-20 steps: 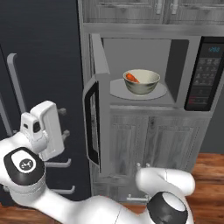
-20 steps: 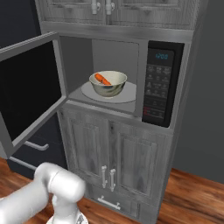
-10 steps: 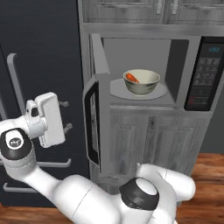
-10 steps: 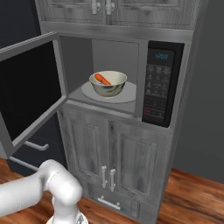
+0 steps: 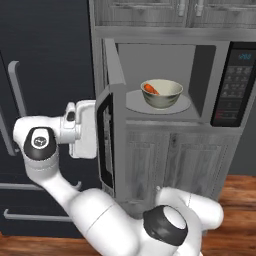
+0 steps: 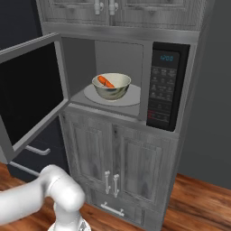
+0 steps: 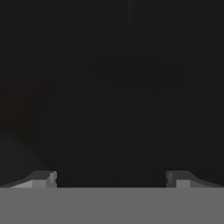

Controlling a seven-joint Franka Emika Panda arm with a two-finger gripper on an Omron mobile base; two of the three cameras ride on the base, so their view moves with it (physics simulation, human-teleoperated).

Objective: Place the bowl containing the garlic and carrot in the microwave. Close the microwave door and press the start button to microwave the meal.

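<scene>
Lighting: even, soft, diffuse, no distinct source. Shadows: faint under the bowl (image 5: 161,93) on its turntable plate (image 6: 131,96), well right of the pincer (image 7: 111,177). Glare: none; dark glass ahead of the pincer reads near-black in the hand view. Sharpness: mildly soft, low resolution throughout. Edge distortion: none evident.

Grey cabinets (image 6: 122,158), wooden floor (image 6: 198,198), black fridge (image 5: 45,65)
</scene>
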